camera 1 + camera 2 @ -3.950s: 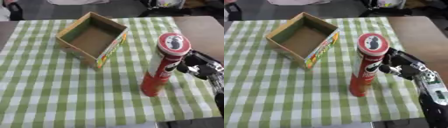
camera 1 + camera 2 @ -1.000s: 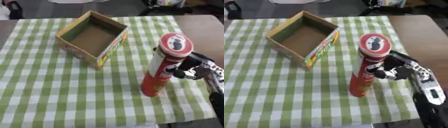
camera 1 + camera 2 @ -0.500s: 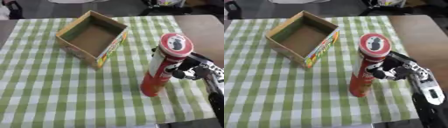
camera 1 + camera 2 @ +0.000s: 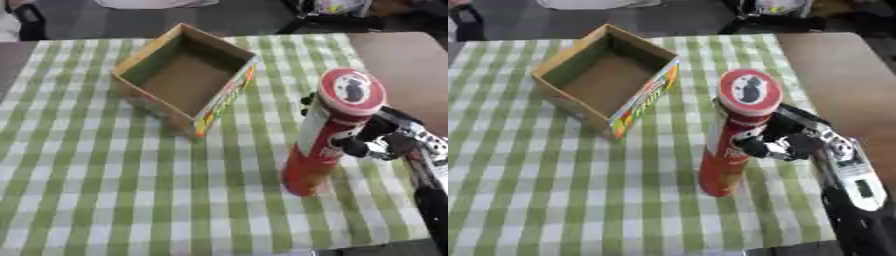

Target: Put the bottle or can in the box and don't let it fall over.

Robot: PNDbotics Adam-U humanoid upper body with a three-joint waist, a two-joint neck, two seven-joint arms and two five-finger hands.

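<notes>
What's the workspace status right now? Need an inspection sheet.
Surface: table covered by a green and white checked cloth; bare brown top shows at the far right.
Job's things: tall red can upright on the cloth, lid on; open cardboard box to its far left, nothing seen in it.
Clutter: nothing seen.
Hands: right hand at the can's upper half, fingers open on either side of it; left hand not in view.
Cables: nothing seen.
Surroundings: dark objects beyond the far edge, too unclear to name.
</notes>
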